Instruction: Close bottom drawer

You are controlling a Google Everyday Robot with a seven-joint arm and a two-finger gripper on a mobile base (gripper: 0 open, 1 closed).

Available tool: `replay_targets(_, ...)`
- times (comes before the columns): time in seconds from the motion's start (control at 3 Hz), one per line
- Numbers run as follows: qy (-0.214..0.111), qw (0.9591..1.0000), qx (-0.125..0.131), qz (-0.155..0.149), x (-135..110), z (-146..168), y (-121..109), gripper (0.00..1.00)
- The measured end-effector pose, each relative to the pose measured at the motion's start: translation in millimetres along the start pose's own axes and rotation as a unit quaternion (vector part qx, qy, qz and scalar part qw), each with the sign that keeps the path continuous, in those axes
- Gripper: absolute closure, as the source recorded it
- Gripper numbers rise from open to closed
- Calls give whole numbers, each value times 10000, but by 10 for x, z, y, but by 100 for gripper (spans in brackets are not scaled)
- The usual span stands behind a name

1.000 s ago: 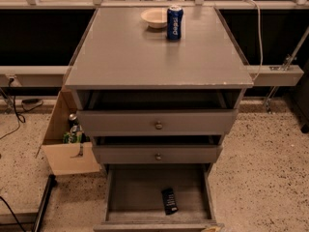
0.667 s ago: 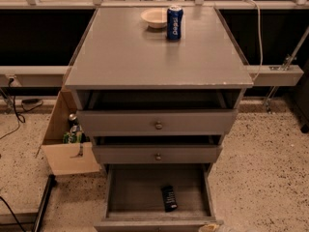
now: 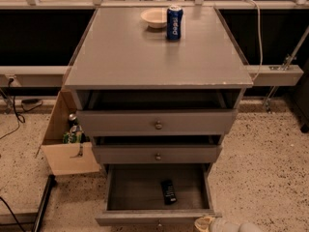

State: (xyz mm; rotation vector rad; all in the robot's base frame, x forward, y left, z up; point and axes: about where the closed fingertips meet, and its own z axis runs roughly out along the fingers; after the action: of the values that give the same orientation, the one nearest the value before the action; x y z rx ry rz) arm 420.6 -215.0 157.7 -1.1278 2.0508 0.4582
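**Item under inspection.** The bottom drawer [image 3: 135, 217] is the lowest of three in the grey cabinet [image 3: 154, 57] and sits at the lower centre of the frame. It stands pulled well out, with its front panel almost at the bottom edge of the frame and its floor fully exposed. A small dark flat object [image 3: 168, 191], remote-like, lies on that floor right of centre, clear of the walls. The round knob [image 3: 159, 223] shows only in part at the very bottom edge.

**Gripper.** The gripper [image 3: 208, 224] is a pale shape at the bottom edge, right of centre, just beside the drawer's front right corner. Contact cannot be confirmed, and whether it is spread or pressed together cannot be told.

**Surroundings.**
- The top drawer [image 3: 120, 123] and middle drawer [image 3: 125, 154] each stand a little out, far less than the bottom one.
- A bowl [image 3: 153, 17] and a blue can [image 3: 174, 21] stand on the cabinet top at upper centre.
- An open cardboard box [image 3: 67, 158] sits at the cabinet's left.

**Assessment.** Closing is not yet done, and nearly the full travel is left.

**Recommended practice.**
- Bear on the front panel near the knob rather than at the corner. A push at one end would likely skew the drawer on its runners and bind it.
- Drive straight toward the cabinet, level and steady.
- Ease off near the end so the dark object does not slide and the can above is not jolted.
- Nothing overhangs the drawer's rim, so no obstruction is expected.
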Motion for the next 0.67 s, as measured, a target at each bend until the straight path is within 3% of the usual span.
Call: replay_targets(0.67, -193, 9986, -184, -457, -224, 234, -112, 100)
